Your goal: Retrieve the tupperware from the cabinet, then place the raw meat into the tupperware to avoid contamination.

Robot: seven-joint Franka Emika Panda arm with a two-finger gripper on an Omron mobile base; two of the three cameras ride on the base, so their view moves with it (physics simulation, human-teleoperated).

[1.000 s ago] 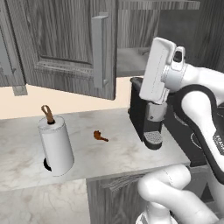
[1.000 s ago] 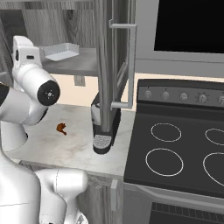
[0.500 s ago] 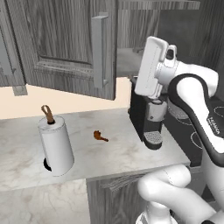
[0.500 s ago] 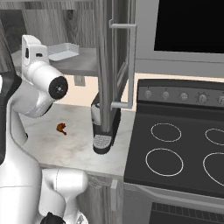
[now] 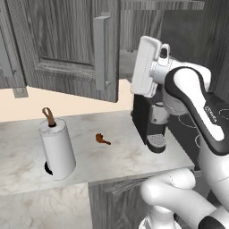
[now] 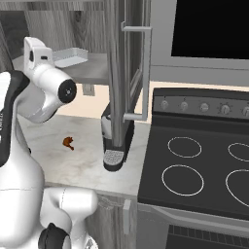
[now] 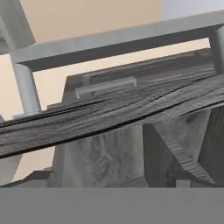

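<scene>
Gripper point(image 5: 144, 67): raised at cabinet height, facing the open cabinet; fingers hidden behind the white hand in the base views, jaws spread wide, nothing between them.
Arm: white, rising from the base, elbow bent above the coffee machine point(image 5: 150, 120), hand lifted toward the shelf level.
Tupperware point(image 6: 72, 57): resting on the grey inner shelf point(image 6: 92, 70) of the cabinet, just beside the hand in the right base view, apart from it; not seen in the hand view.
Cabinet point(image 5: 58, 40): grey wood-grain, doors swung open, long vertical bar handle point(image 5: 101, 51) on the door in the left base view, another bar handle point(image 6: 138, 73) on the door edge in the right base view.
Raw meat point(image 5: 101, 139): small brown-orange piece lying on the counter point(image 5: 89, 156), between the paper-towel roll point(image 5: 57, 147) and the coffee machine, touching neither; also seen on the marble at point(image 6: 68, 143).
Paper-towel roll: upright, white, brown loop-topped rod point(image 5: 48, 116) sticking out of its top, near the counter's front edge.
Coffee machine: dark, standing on the counter under the open door, right of the meat.
Stove point(image 6: 194, 170): black cooktop with ring burners, right of the counter, knobs along its back panel.
</scene>
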